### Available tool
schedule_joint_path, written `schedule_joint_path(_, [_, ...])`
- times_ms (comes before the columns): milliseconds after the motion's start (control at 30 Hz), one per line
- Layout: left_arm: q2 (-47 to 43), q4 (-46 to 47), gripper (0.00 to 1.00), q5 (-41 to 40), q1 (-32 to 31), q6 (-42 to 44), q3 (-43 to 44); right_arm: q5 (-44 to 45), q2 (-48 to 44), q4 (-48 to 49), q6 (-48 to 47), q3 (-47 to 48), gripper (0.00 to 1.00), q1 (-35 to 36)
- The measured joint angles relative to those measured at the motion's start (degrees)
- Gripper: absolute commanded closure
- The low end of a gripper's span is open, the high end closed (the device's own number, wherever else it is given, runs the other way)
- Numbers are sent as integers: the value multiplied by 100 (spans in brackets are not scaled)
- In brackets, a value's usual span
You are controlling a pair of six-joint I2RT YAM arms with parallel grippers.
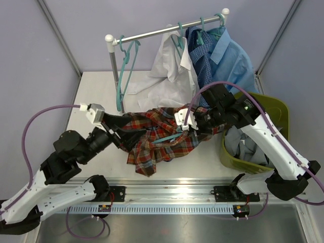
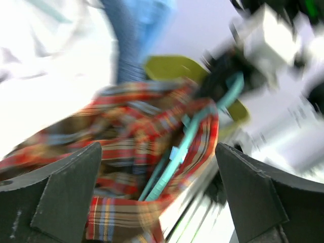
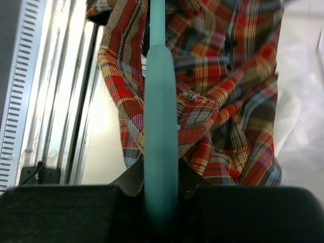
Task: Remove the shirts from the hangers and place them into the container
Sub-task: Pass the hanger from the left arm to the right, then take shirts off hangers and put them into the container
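- The left gripper (image 1: 121,132) is seen spread wide at the plaid shirt (image 1: 157,147), with nothing held.
- The right gripper (image 3: 161,202) is clamped on a teal hanger (image 3: 161,101) lying inside that shirt.
- The plaid shirt is held up above the table (image 1: 96,91) on its hanger just beside the container (image 1: 277,109), in which what seems a grey shirt (image 1: 243,147) is lodged.

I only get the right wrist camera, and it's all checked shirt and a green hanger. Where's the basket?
Observer: The basket stands at the right side of the table.
Child: Is it empty?
Observer: No, a grey shirt lies in it.
Child: What's the other hand doing?
Observer: The left gripper is wide open, facing the plaid shirt and its hanger.
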Motion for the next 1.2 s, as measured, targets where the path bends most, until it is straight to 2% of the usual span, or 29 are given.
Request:
schedule_joint_path(167, [361,-960,1,-1095,9,-796,560,894,28,229,540,-345,100,0])
schedule_joint_path(400, [1941,-1952,1,-1399,9,-1703,723,1596,151,654,977,-348,100,0])
schedule_joint_path(567, [2157,-2059,4,-1569,46,-1829,501,1705,146,756,1016,-385,100,0])
schedule_joint_path(867, [2332,-1676,7,-1578,317,-2251,393,1738,138,767,1014,-496,100,0])
schedule_joint_path(967, [2291,-1462,12,-1537,472,-2378,186,1735,127,778,1014,-509,100,0])
schedule_joint_path(1200, [2461,-1119,44,-1200,654,-2756,-319,1757,96,778,1014,-514,100,0])
